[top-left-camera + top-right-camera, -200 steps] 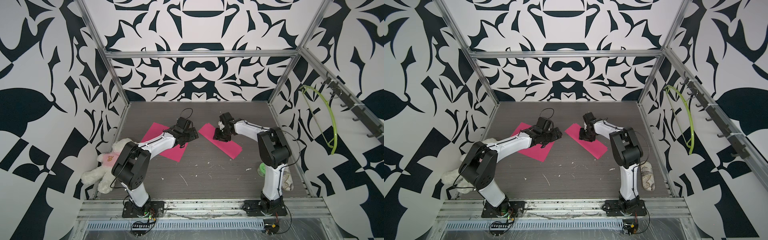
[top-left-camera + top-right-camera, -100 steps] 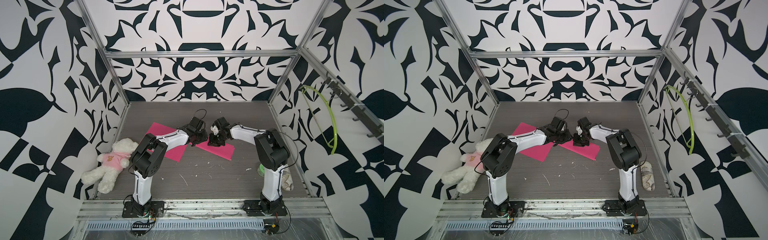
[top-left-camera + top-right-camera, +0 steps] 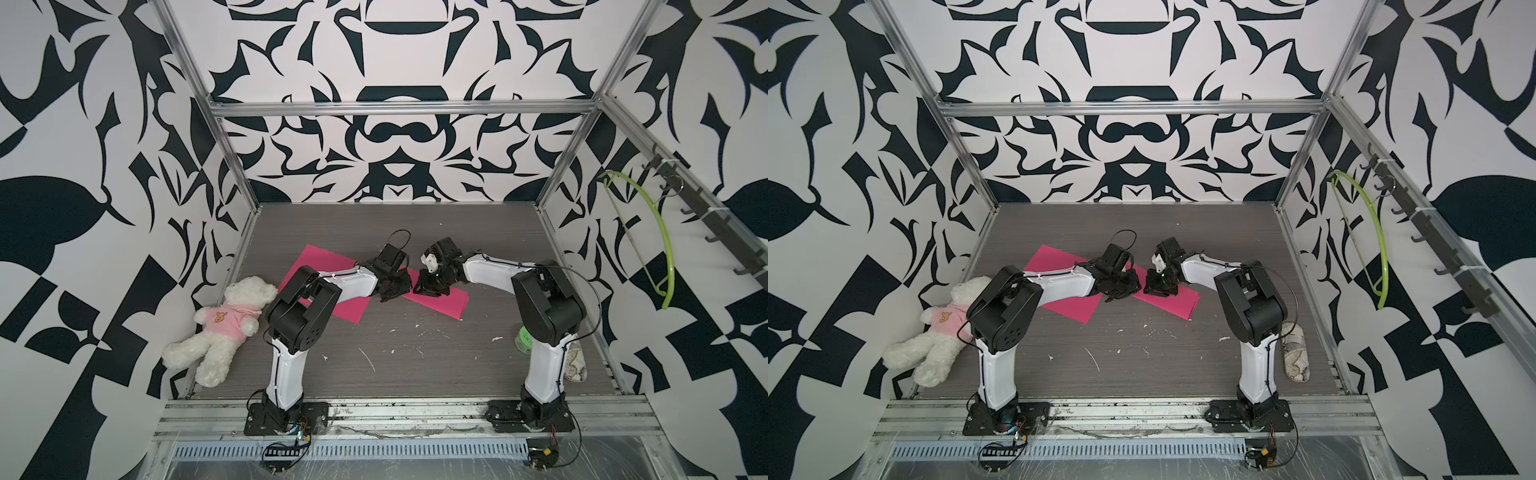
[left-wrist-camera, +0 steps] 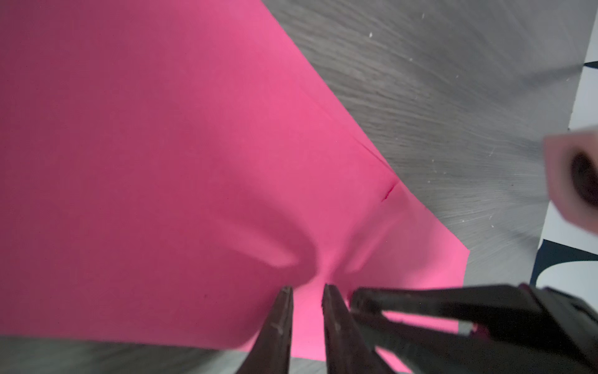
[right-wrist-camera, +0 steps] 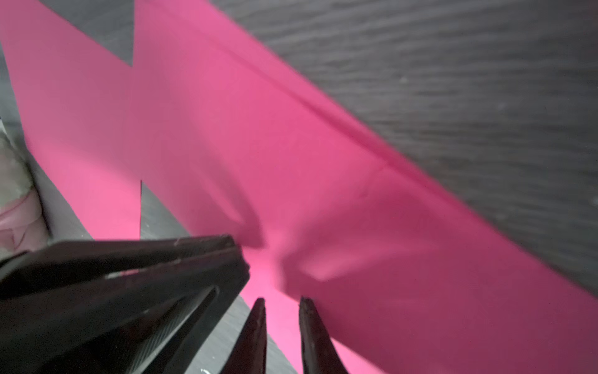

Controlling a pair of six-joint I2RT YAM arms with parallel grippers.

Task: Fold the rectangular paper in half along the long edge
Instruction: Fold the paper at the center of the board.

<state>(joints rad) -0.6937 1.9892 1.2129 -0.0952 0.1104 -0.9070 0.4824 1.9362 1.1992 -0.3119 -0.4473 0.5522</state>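
In both top views the middle of the pink paper (image 3: 322,266) (image 3: 1050,264) is hidden. The wrists of the left arm (image 3: 353,280) and right arm (image 3: 486,270) meet nose to nose over it. Two separate sheets show, one on the side of the teddy bear (image 3: 224,320) and this one on the right arm's side. From up there the jaws are dark lumps, too small to read. Behind the right arm's upright link, a patterned slipper (image 3: 577,365) and a green object (image 3: 524,337) are each half covered.

Both wrist views are blurred, and the paper (image 4: 161,145) (image 5: 323,162) runs off the frame in each. In the right wrist view a thin straight line parts the two sheets, with a grey notch at each end.

The paper lies on the grey counter (image 3: 415,357), between the two arms and toward the back half.

The left jaws' fingertips (image 4: 284,311) stand on the sheet just inside one edge, not far from a corner. They are drawn almost together, with a slim pink-filled gap between them. The sheet puckers into a ridge right ahead of them.

The right jaws' fingertips (image 5: 257,323) sit the same way at the sheet's near edge, nearly together, with a similar pucker in front. Whether either pair actually pinches that ridge or only presses beside it, I cannot tell.

The two pairs sit just beside each other, and each shows at the side of the other's wrist view.
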